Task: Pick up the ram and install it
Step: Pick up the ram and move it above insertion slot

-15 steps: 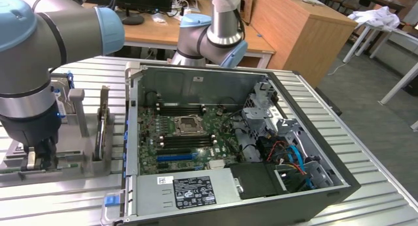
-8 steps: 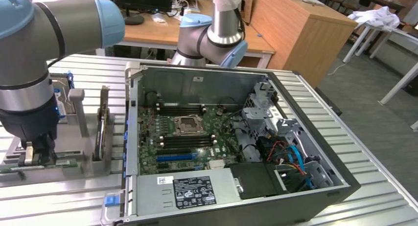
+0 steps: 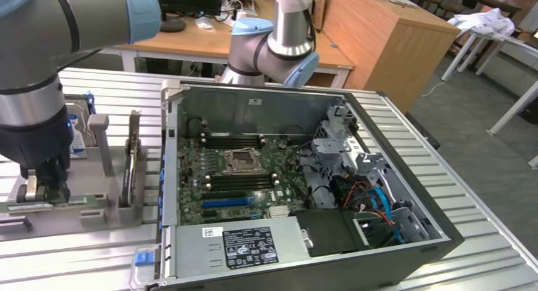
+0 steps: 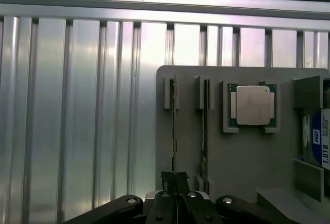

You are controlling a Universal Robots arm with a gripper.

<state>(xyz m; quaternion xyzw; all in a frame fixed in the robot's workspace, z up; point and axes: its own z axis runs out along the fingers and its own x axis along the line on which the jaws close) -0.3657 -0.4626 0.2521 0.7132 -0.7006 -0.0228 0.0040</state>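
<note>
wrist view: ram (image 4: 174, 126) (edge-on) between fingers (image 4: 168, 180)

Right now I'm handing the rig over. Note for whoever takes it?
Jaws: shut on the ram, which is held on edge just above its slot of the grey holder, beside the open PC case.
Still on the holder: a second stick in the next slot, the processor chip and the hard drive.
Done: ram gripped.
Left: ram not yet carried to the case and not yet seated. The black memory slots in the case look empty.
</note>
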